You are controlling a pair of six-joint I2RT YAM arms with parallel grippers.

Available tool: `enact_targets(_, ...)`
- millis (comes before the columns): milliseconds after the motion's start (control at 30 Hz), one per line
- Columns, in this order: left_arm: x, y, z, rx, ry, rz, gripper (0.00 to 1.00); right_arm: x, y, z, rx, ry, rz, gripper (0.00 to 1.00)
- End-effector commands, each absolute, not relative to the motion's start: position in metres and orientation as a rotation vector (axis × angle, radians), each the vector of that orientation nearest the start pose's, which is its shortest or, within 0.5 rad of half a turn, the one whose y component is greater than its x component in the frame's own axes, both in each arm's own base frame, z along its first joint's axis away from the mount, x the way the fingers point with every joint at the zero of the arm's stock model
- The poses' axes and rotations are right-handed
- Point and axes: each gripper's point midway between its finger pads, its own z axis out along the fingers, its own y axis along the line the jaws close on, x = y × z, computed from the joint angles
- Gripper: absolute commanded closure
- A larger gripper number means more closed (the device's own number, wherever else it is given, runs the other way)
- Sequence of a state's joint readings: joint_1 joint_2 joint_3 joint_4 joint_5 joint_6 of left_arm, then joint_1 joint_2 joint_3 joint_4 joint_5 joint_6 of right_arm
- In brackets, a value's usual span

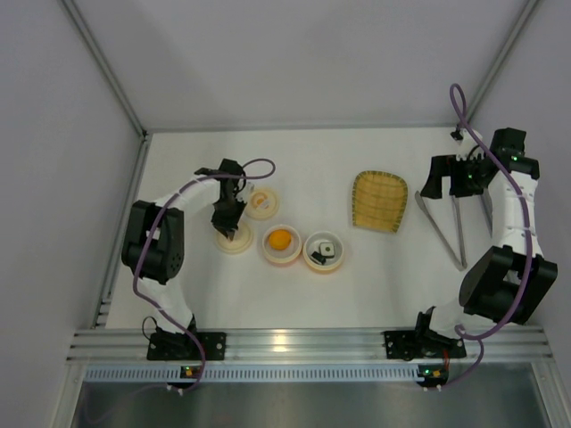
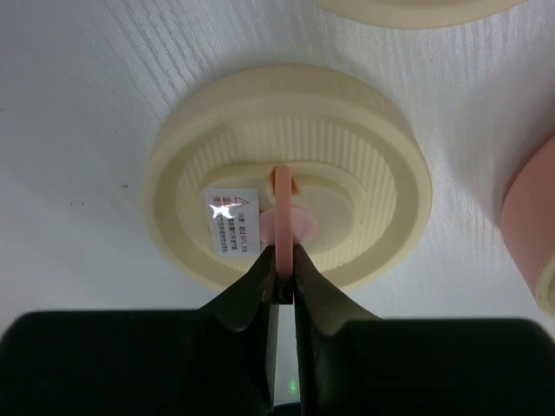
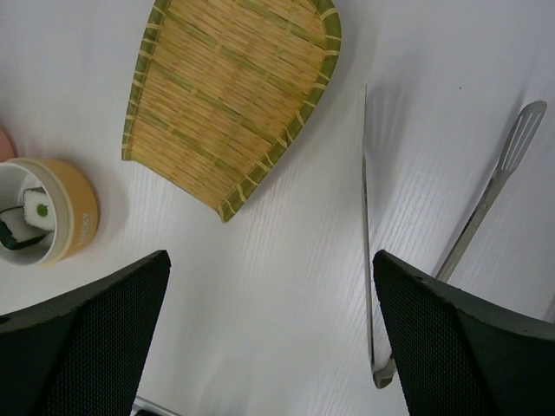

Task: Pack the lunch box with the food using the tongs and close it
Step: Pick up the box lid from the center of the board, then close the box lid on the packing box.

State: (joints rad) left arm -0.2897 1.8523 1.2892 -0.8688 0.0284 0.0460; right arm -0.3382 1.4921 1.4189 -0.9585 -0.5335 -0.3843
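My left gripper (image 2: 284,260) is shut on the upright pink tab (image 2: 283,208) of a round cream lid (image 2: 364,121) that lies on the table. From above, the left gripper (image 1: 227,226) is over this lid (image 1: 235,242). One lunch box tub (image 1: 269,253) holds the orange ball (image 1: 281,239). Beside it, another tub (image 1: 339,259) holds sushi pieces (image 1: 324,250). The tongs (image 1: 451,234) lie on the table at the right, V pointing toward me. My right gripper (image 1: 459,178) hovers open over their far ends; its view shows the tongs (image 3: 365,217) under its right finger.
A woven yellow tray (image 1: 379,201) lies between the tubs and the tongs; the same tray (image 3: 234,95) fills the top of the right wrist view. A second cream lid (image 1: 261,203) with an orange centre sits behind the left gripper. Grey walls close in the table.
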Motion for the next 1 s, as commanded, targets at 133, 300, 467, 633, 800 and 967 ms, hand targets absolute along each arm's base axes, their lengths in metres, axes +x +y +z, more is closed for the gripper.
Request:
enact_targets(133, 0.334, -0.101, 0.039, 0.497, 2.897, -0.07, 0.88, 0.337, -0.03, 0.205, -0.294, 2.399, 0.411, 0.01)
enact_targets(300, 0.34, -0.1, 0.073, 0.542, 2.839, -0.053, 1.0, 0.336, -0.026, 0.205, -0.297, 2.396, 0.434, 0.01)
enact_targets(467, 0.341, -0.114, 0.134, 0.649, 2.677, -0.068, 1.0, 0.333, -0.021, 0.207, -0.297, 2.392, 0.462, 0.0)
enact_targets(633, 0.32, -0.151, 0.169, 0.823, 2.613, -0.103, 1.0, 0.33, -0.014, 0.205, -0.301, 2.396, 0.483, 0.0)
enact_targets(800, 0.294, -0.185, 0.179, 0.986, 2.596, -0.097, 1.0, 0.327, -0.012, 0.206, -0.303, 2.392, 0.484, 0.0)
enact_targets(967, 0.272, -0.206, 0.157, 1.066, 2.681, -0.101, 1.0, 0.325, -0.011, 0.206, -0.305, 2.396, 0.48, 0.01)
